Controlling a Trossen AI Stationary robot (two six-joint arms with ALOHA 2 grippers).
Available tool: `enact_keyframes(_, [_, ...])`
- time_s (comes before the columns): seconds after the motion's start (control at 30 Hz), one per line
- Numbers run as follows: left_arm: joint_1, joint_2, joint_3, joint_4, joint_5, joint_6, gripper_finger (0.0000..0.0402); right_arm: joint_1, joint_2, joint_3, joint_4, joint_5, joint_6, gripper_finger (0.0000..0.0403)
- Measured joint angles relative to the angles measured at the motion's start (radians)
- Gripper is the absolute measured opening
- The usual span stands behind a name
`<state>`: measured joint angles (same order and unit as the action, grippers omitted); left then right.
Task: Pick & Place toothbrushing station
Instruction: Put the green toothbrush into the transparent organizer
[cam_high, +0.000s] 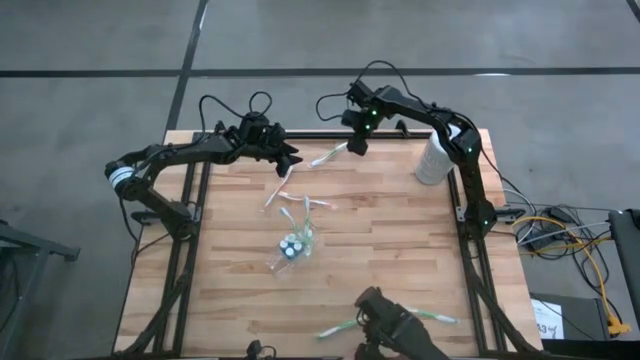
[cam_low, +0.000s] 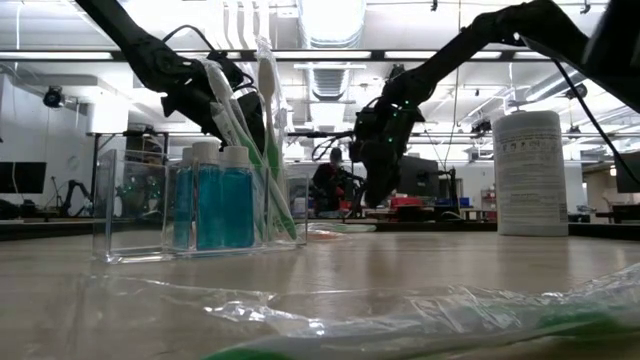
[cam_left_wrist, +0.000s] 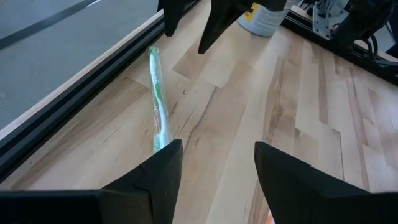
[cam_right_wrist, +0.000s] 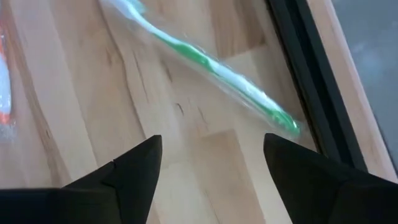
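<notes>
Wooden table, far edge: right gripper over one wrapped green toothbrush.
Right gripper hangs wide-jawed, empty, above its end; left gripper, jaws apart and empty, hovers well above the table, left of the other end.

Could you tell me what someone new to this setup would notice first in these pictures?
Probably both arms meeting at the table's far edge, the open right gripper and open left gripper either side of a wrapped green toothbrush. Next, the clear organizer mid-table, holding blue bottles and upright toothbrushes, and the white canister at the far right.
</notes>
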<state>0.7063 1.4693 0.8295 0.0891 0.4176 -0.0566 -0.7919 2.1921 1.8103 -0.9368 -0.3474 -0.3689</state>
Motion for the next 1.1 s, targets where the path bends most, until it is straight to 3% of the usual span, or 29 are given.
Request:
enact_keyframes(0.2, [0.0, 0.0, 0.0, 0.0, 0.0, 0.0, 0.0204, -0.004, -0.002, -0.017, -0.036, -0.02, 0.023, 0.026])
enact_keyframes(0.67, [0.0, 0.0, 0.0, 0.0, 0.0, 0.0, 0.0204, -0.002, -0.001, -0.111, 0.09, -0.022, 0.086, 0.0256])
enact_keyframes(1.1, [0.0, 0.0, 0.0, 0.0, 0.0, 0.0, 0.0204, -0.011, -0.001, -0.133, 0.259, -0.013, 0.409, 0.0256])
